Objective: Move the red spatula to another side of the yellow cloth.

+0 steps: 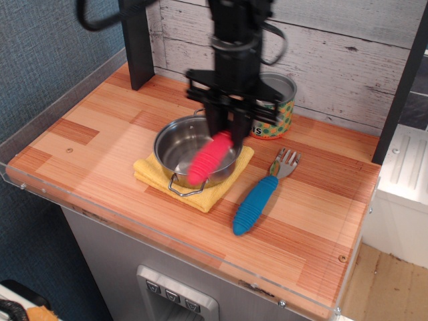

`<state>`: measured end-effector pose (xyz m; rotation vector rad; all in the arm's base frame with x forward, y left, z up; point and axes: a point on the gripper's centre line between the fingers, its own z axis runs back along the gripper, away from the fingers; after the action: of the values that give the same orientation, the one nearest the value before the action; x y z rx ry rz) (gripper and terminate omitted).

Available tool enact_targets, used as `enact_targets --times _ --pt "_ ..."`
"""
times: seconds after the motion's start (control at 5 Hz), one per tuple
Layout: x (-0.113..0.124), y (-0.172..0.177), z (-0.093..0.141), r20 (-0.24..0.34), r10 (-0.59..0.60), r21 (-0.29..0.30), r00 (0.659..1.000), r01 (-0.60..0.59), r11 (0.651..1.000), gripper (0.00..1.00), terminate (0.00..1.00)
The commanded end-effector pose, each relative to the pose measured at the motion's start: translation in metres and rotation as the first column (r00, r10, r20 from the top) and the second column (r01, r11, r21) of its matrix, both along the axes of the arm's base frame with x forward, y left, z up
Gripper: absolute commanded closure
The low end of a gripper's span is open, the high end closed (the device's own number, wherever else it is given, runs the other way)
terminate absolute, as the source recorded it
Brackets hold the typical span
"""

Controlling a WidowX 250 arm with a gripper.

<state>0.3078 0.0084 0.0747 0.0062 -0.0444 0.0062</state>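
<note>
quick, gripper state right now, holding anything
Gripper: closed on the red spatula, held in the air over the steel pot on the yellow cloth.

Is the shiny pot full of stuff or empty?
Empty, as far as it shows. The pot on the yellow cloth shows bare steel inside; the red spatula, held by the gripper, hides part of it.

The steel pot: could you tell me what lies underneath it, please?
The steel pot sits on the yellow cloth, whose edges show around it; the cloth's middle is covered. The gripper holds the red spatula above the pot.
</note>
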Motion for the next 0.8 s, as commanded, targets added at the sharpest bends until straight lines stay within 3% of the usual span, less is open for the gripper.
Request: enact_targets --times 0.0,0.2,0.6 --pt "-0.006 0.064 0.028 0.059 0.115 0.060 0.992 -0.119 0.991 1.00 0.00" --pt "-0.007 0.091 0.030 0.062 0.155 0.096 0.986 -0.160 0.982 1.00 0.00" --pt "-0.001 0.127 0.008 0.052 0.178 0.097 0.983 -0.182 0.978 1.00 0.00"
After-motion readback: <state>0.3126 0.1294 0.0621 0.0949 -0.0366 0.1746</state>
